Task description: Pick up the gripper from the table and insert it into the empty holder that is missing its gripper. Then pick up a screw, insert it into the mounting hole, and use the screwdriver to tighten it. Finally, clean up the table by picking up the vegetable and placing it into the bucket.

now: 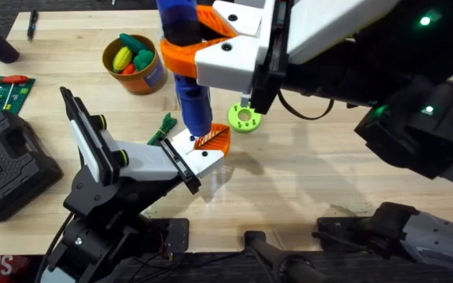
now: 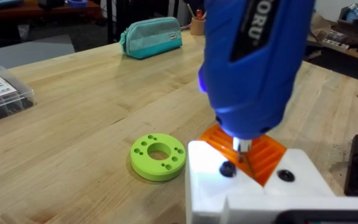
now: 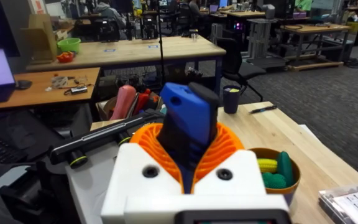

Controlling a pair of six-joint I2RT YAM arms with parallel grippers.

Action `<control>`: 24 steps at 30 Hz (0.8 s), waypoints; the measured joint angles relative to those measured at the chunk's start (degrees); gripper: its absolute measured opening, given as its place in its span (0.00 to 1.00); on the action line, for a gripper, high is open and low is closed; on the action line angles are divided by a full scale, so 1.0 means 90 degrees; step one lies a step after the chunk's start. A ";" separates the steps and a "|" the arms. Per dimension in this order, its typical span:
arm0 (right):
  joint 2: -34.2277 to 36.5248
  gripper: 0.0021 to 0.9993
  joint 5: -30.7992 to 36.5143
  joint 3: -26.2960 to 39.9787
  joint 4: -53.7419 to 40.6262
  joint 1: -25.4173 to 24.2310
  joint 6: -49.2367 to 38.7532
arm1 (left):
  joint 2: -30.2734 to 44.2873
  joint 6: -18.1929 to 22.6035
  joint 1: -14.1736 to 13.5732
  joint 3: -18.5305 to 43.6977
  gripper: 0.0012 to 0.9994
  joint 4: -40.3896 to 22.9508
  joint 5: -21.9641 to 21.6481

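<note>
Over the holder (image 1: 199, 151), the right gripper (image 1: 191, 59) is clamped on the blue screwdriver (image 1: 193, 102), its tip over the seated orange gripper (image 1: 213, 141), not yet on a screw; tightening is yet to start, needing steady downward pressure; left gripper unclear.

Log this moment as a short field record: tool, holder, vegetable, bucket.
screwdriver: upright, tip down over the holder
right gripper: shut on the screwdriver
gripper: orange, seated in the holder
vegetable: on the table beside the holder, not in the bucket
bucket: holds other toys
</note>
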 joint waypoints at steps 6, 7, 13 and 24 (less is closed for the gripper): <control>0.0144 0.05 0.0002 -0.0064 0.0319 0.0000 -0.0005 | 0.0000 -0.0007 0.0000 0.0000 0.01 0.0003 0.0000; 0.0142 0.05 0.0004 -0.0066 0.0439 -0.0002 -0.0006 | 0.0000 -0.0005 0.0000 0.0000 0.01 0.0003 0.0002; 0.0088 0.05 0.0002 -0.0066 0.0543 -0.0005 -0.0023 | 0.0000 -0.0005 0.0000 0.0000 0.01 0.0003 0.0002; 0.0088 0.05 -0.0002 -0.0066 0.0812 0.0178 0.0002 | 0.0000 -0.0005 0.0000 0.0000 0.01 0.0003 0.0000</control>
